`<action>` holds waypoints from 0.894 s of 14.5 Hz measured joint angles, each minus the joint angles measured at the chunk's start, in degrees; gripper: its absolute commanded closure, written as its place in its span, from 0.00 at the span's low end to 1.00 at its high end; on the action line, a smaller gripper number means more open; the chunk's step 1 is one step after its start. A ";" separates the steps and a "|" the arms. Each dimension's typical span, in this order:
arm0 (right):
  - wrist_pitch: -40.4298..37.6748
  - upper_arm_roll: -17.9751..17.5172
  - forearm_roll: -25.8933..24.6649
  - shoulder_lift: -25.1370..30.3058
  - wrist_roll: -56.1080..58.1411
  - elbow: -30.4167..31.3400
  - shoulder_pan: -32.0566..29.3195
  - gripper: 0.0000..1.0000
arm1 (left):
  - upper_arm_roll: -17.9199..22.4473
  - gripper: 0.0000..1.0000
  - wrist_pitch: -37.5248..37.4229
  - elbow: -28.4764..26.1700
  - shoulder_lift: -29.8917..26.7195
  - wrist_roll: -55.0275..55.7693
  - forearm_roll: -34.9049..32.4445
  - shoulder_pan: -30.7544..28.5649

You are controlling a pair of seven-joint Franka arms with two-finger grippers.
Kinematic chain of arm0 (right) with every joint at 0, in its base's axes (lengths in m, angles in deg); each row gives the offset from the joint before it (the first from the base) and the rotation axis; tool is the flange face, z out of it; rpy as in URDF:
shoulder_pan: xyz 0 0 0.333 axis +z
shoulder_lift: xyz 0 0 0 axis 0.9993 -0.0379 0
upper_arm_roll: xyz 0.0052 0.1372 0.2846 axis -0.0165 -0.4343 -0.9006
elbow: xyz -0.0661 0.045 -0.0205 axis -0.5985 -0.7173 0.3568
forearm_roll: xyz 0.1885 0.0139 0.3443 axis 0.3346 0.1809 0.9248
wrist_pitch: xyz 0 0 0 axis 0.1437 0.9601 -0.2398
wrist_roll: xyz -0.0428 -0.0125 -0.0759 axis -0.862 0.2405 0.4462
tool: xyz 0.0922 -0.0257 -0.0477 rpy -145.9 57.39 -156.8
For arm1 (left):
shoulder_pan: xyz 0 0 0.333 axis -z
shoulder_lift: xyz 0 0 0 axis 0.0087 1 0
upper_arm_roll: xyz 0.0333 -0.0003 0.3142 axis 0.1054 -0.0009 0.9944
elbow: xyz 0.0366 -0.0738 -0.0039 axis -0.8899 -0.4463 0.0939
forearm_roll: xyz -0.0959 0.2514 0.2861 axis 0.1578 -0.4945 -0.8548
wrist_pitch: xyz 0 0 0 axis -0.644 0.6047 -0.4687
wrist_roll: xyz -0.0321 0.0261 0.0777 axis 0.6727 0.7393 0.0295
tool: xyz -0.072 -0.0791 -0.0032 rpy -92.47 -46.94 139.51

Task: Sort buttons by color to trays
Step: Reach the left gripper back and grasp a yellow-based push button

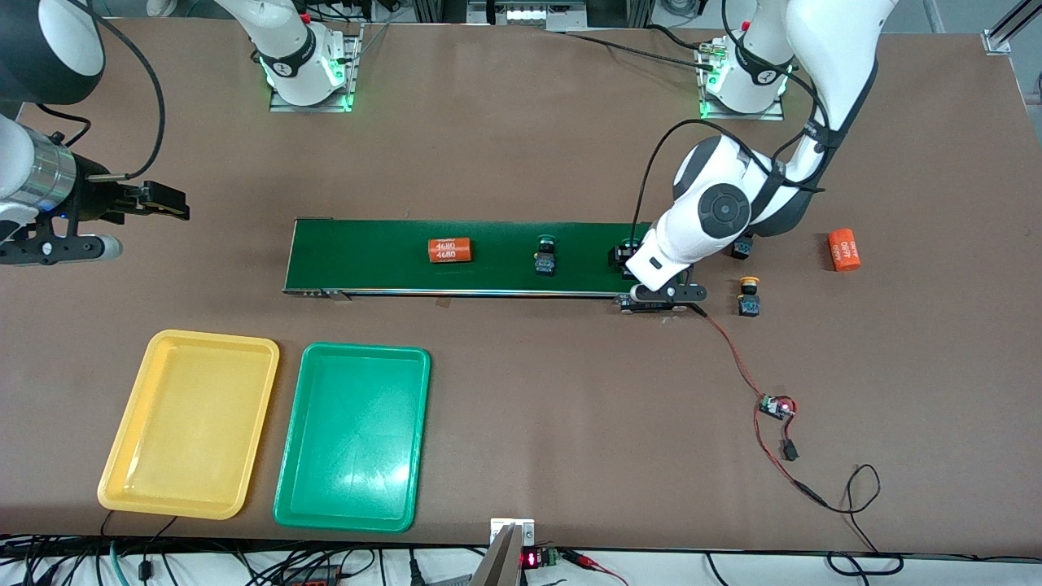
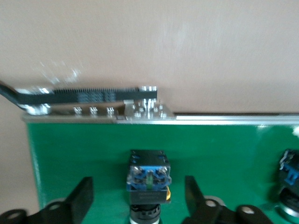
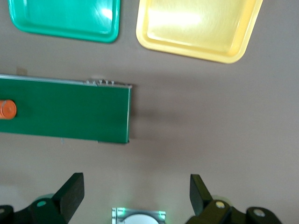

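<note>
- left gripper [image 2: 138, 198] is down over the belt [image 1: 383, 252] at the left arm's end, fingers spread wide with a green button [image 2: 148, 179] sitting between them, not pinched, so it looks like it's just lying there on the belt
- my guess is the belt is the handoff, carrying stuff toward the trays' end where the other arm can get it
- a green button [image 1: 545, 255] sits mid-belt, and an orange cylinder [image 1: 450, 249] sits on the belt toward the right arm's end; that one isn't part of the sorting
- a yellow button [image 1: 749, 295] is on the bare table just past the belt's end, and one more button [image 1: 741, 246] is half hidden beside the left arm, can't tell its cap colour
- second cylinder [image 1: 844, 250] lies further out toward the left arm's end
- right gripper [image 3: 135, 196] waits over bare table near the belt's other end, fingers spread, holding nothing
- yellow tray [image 1: 130, 480] and green tray [image 1: 301, 505] sit side by side nearer the camera, no buttons in either, so the sorting looks barely started
</note>
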 measured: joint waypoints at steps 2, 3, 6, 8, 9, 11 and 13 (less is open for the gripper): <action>-2.78 0.01 0.01 -0.06 1.01 0.01 -0.34 0.00 | 0.85 0.00 -3.22 1.64 -2.82 0.03 0.00 -1.59; -3.31 0.01 0.01 -0.07 1.13 0.00 -0.34 0.00 | 1.84 0.00 -6.28 3.01 -4.13 -0.35 -0.01 -2.32; -2.95 0.01 0.01 -0.07 1.17 -0.01 -0.39 0.00 | 7.48 0.00 -11.79 5.63 -5.92 -7.70 -0.08 -3.18; 0.33 0.00 0.11 -0.07 1.06 -0.04 -0.37 0.00 | 12.42 0.00 -12.12 5.48 -5.43 -15.61 -1.29 -3.37; 2.37 0.00 0.30 -0.08 0.87 -0.04 -0.36 0.00 | 14.54 0.00 -12.13 5.44 -4.83 -18.90 -3.15 -3.51; 4.37 0.03 1.08 -0.09 0.58 -0.04 -0.47 0.00 | 17.42 0.01 -12.12 5.17 -3.01 -21.98 -6.32 -3.77; 5.79 0.19 3.08 -0.12 0.49 -0.04 -1.17 0.00 | 18.27 0.02 -11.17 4.32 -0.48 -23.05 -6.76 -3.86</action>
